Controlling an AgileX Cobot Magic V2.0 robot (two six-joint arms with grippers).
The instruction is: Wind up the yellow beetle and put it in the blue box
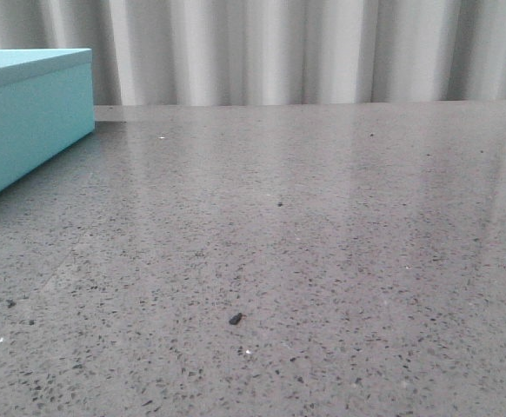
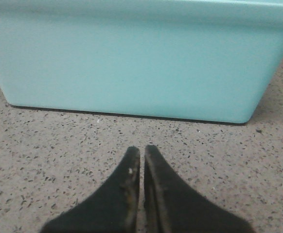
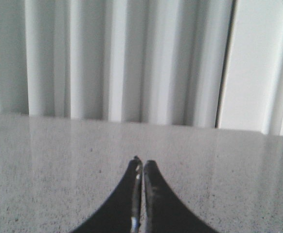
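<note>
The blue box (image 1: 27,122) stands at the far left of the grey speckled table, with no lid on. In the left wrist view the blue box (image 2: 136,58) fills the space just ahead of my left gripper (image 2: 142,149), which is shut with nothing between its black fingers and sits a short way from the box's side. My right gripper (image 3: 142,162) is shut too, holding nothing, low over bare table and facing the white curtain. The yellow beetle is out of view in every frame. Neither gripper shows in the front view.
A small dark speck (image 1: 235,319) lies on the table (image 1: 305,261) near the front. A white pleated curtain (image 1: 305,52) hangs behind the table's far edge. A white panel (image 3: 258,63) stands beside the curtain in the right wrist view.
</note>
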